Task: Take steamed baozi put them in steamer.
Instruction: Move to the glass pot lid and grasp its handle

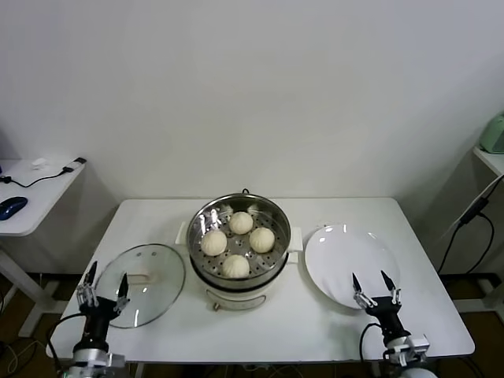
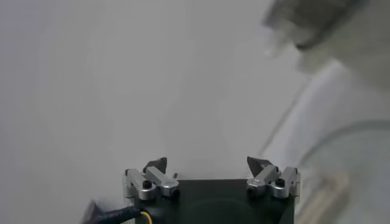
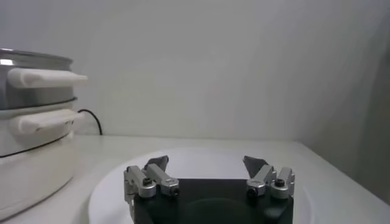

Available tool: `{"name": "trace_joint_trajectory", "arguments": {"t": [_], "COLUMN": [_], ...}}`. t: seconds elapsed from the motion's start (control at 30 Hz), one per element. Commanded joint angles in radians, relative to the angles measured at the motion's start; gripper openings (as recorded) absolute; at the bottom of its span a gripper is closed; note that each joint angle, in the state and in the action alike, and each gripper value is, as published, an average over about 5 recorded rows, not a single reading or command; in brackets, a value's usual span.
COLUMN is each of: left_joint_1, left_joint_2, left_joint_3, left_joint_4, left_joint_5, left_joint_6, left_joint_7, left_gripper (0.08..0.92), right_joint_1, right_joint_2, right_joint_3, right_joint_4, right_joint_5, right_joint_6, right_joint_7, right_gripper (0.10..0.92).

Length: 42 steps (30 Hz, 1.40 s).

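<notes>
So all four steamed baozi [image 1: 239, 243] are sitting on the perforated tray inside the steamer [image 1: 205, 219], which is mid-table; glass lid [image 1: 150, 279] lies flat just to its left, white plate [image 1: 346, 252] to its right; left gripper [image 1: 102, 284] hangs at the table's front edge by the lid, fingers spread, holding nothing; right gripper [image 1: 369, 284] is by the plate's near rim, also spread wide and empty.
</notes>
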Motion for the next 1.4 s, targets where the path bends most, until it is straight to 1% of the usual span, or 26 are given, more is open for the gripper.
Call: {"name": "trace_joint_trajectory", "arguments": {"t": [0.03, 0.2, 0.37, 0.57, 0.7, 0.83, 1.1, 1.4], "left_joint_1": [-0.029, -0.074, -0.104, -0.136, -0.166, -0.192, -0.238, -0.293], "left_joint_2": [0.055, 0.047, 0.039, 0.029, 0.026, 0.02, 0.01, 0.016], "left_joint_3": [-0.001, 0.009, 0.019, 0.033, 0.045, 0.054, 0.074, 0.085], "left_joint_4": [0.199, 0.246, 0.249, 0.247, 0.279, 0.305, 0.315, 0.385], "left_joint_5": [0.403, 0.433, 0.439, 0.423, 0.421, 0.416, 0.408, 0.407], "left_joint_6": [-0.012, -0.011, 0.003, 0.034, 0.049, 0.056, 0.072, 0.099], "left_joint_7": [-0.094, -0.094, -0.089, -0.053, -0.038, -0.039, -0.038, -0.042], "left_gripper": [0.823, 0.823, 0.823, 0.823, 0.823, 0.823, 0.823, 0.82], "right_joint_1": [-0.051, -0.051, -0.054, -0.061, -0.066, -0.068, -0.066, -0.07], "right_joint_2": [0.054, 0.058, 0.059, 0.065, 0.069, 0.073, 0.081, 0.086], "right_joint_3": [0.027, 0.031, 0.036, 0.043, 0.047, 0.048, 0.049, 0.054], "right_joint_4": [0.015, 0.027, 0.033, 0.045, 0.05, 0.048, 0.05, 0.053], "right_joint_5": [-0.039, -0.038, -0.038, -0.048, -0.047, -0.048, -0.062, -0.075], "right_joint_6": [0.009, 0.002, -0.003, -0.008, -0.007, -0.006, -0.008, -0.008], "right_joint_7": [0.012, 0.021, 0.029, 0.038, 0.04, 0.039, 0.042, 0.041], "right_gripper": [0.823, 0.823, 0.823, 0.823, 0.823, 0.823, 0.823, 0.823]}}
